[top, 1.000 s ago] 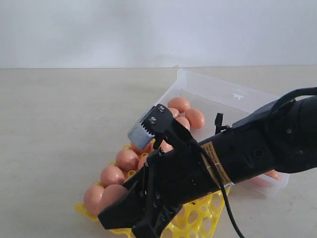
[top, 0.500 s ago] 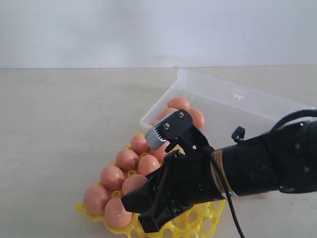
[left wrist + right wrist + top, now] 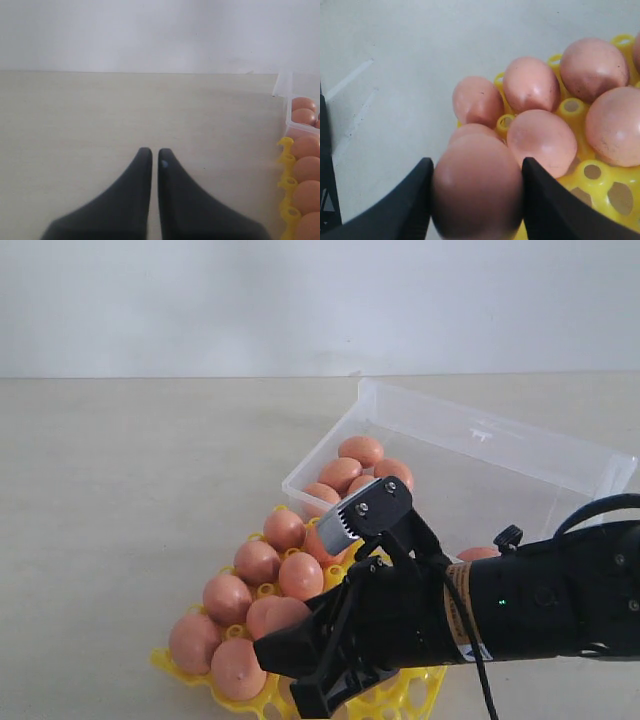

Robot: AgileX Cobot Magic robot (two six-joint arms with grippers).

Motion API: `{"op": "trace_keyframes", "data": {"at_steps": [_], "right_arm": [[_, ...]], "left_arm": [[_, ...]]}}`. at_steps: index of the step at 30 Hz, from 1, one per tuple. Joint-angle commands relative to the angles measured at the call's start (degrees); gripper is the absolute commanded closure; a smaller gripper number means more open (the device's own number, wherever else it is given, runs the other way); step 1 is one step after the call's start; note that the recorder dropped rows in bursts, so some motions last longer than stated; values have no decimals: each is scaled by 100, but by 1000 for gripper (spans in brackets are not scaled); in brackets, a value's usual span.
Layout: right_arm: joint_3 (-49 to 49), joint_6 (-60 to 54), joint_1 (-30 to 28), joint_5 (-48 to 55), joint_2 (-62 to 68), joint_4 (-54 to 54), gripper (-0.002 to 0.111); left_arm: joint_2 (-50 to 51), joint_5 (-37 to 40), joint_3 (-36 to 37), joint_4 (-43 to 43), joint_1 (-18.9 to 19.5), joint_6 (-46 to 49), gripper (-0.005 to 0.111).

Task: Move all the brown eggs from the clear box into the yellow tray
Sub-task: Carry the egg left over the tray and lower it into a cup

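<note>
Snugly, one brown egg (image 3: 477, 192) sits within the right claw (image 3: 476, 165).

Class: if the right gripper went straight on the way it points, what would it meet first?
The right gripper, shut on a brown egg, would probably first meet the tray egg just beyond it; depth is unclear.

Black fingers (image 3: 555, 210), black arm (image 3: 545, 605), yellow band (image 3: 458, 602)
</note>
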Motion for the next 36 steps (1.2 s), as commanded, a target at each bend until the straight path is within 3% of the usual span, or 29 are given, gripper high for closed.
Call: {"op": "trace_keyframes", "data": {"at_steps": [1,5,13,25,31,36], "right_arm": [[18,-60,5,-72,-13,22,109],[18,-7,25,-72,0,-91,109],[18,-26,605,18,480,26,109],[18,-709,624,68,494,658,109],[18,-812,624,572,494,715,109],[18,-1135,624,789,494,757,99]], "left_arm": [[-16,-25,23,17,-31,-2,103],[-16,-25,23,17,-31,-2,103],[-16,-10,23,17,-31,-2,103],[-16,-23,23,17,-31,-2,103],[-16,-23,23,17,-31,-2,103],[-16,-23,23,17,-31,-2,103]]}}
